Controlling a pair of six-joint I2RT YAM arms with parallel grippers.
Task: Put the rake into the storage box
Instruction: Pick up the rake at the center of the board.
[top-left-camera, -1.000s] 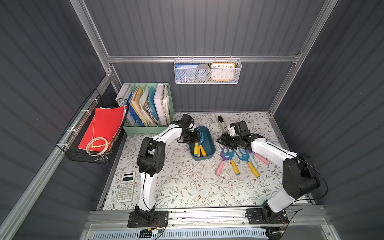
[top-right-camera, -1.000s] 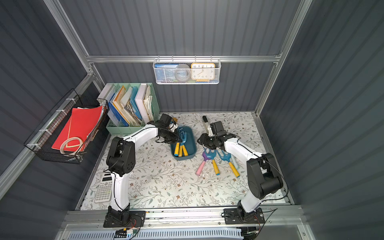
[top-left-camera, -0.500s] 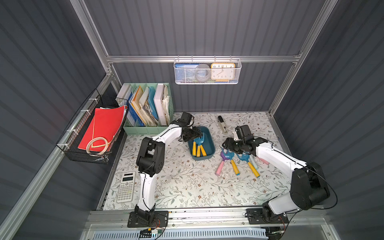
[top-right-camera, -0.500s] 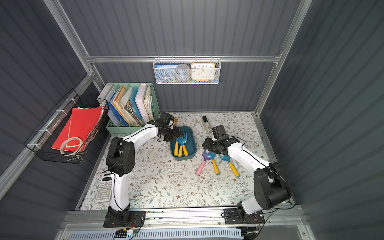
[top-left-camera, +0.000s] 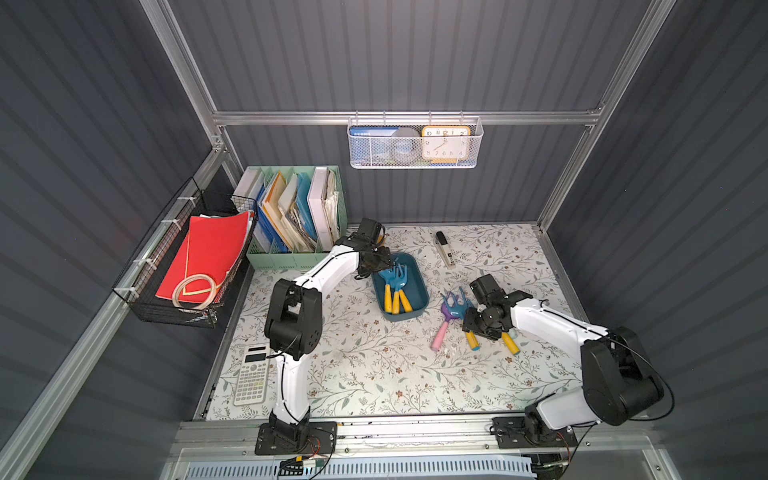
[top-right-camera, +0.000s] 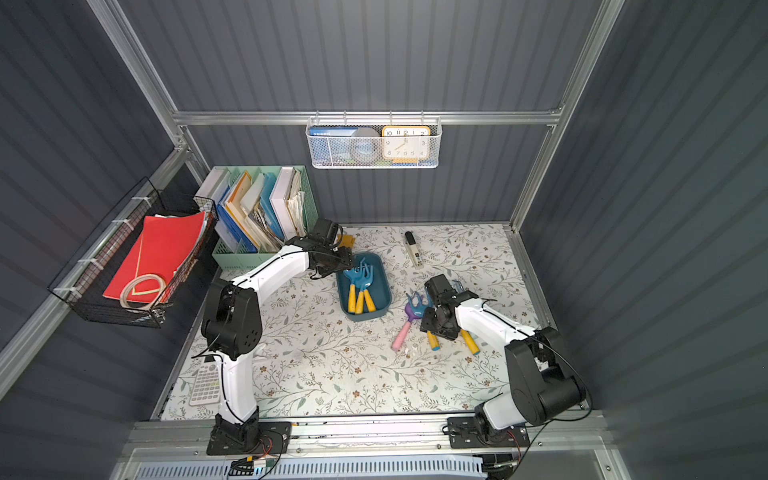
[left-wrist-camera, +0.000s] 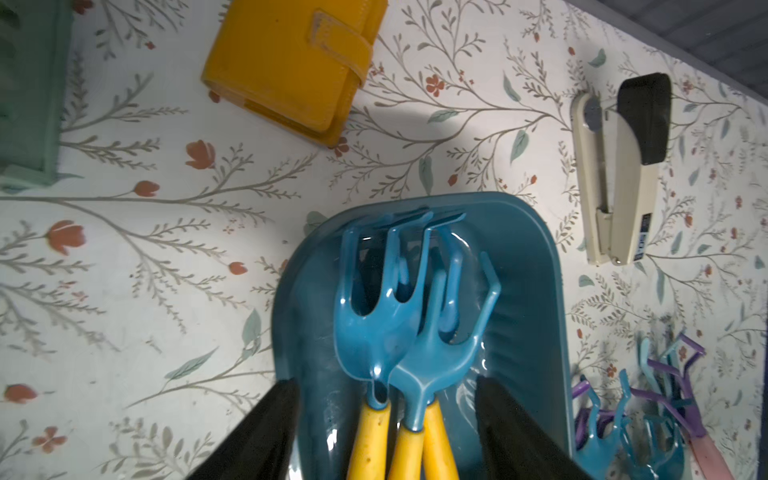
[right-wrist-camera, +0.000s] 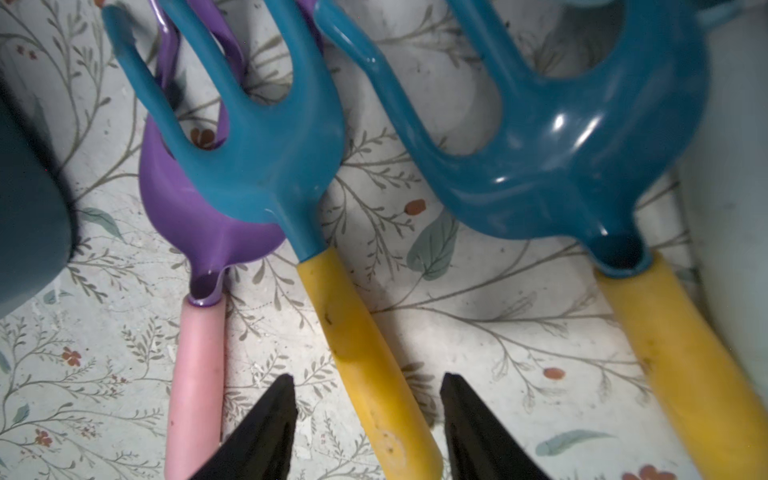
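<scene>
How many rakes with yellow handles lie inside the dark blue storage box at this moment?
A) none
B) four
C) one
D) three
D: the left wrist view shows three blue rake heads on yellow handles, partly over one another, all lying inside the storage box, between the spread fingers of the left gripper.

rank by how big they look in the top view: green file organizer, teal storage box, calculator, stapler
1. green file organizer
2. storage box
3. calculator, somewhat smaller than the box, though it lies nearer the camera, so that pair is less sure
4. stapler
</scene>
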